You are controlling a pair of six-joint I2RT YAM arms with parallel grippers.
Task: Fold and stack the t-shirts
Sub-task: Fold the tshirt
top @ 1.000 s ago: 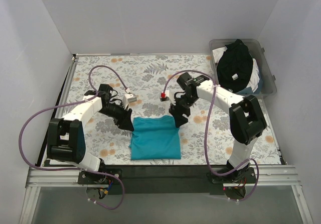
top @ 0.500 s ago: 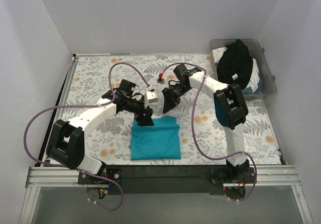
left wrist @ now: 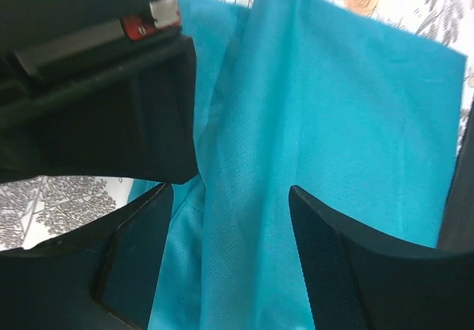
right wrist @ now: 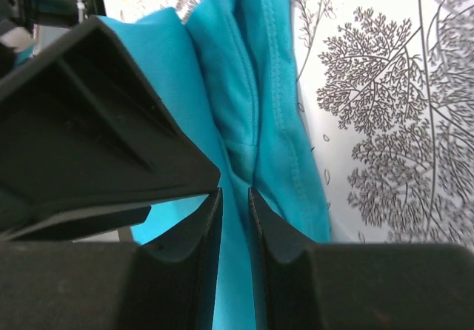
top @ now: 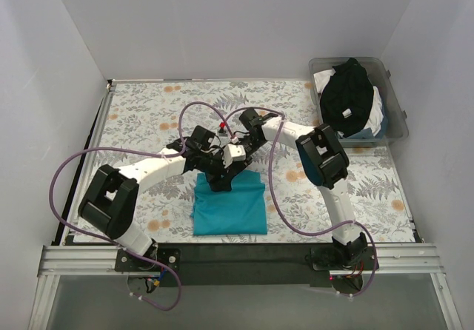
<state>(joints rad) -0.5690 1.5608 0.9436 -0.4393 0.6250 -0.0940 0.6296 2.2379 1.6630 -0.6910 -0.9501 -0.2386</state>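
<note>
One teal t-shirt (top: 229,208) (in right gripper (right wrist: 233,194))

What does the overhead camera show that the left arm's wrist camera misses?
Only overhead: the clear bin at the far right holding a black t-shirt, and both whole arms. Only left wrist: the left gripper open over a raised ridge of fabric. Both: the teal t-shirt on the floral tablecloth.
</note>
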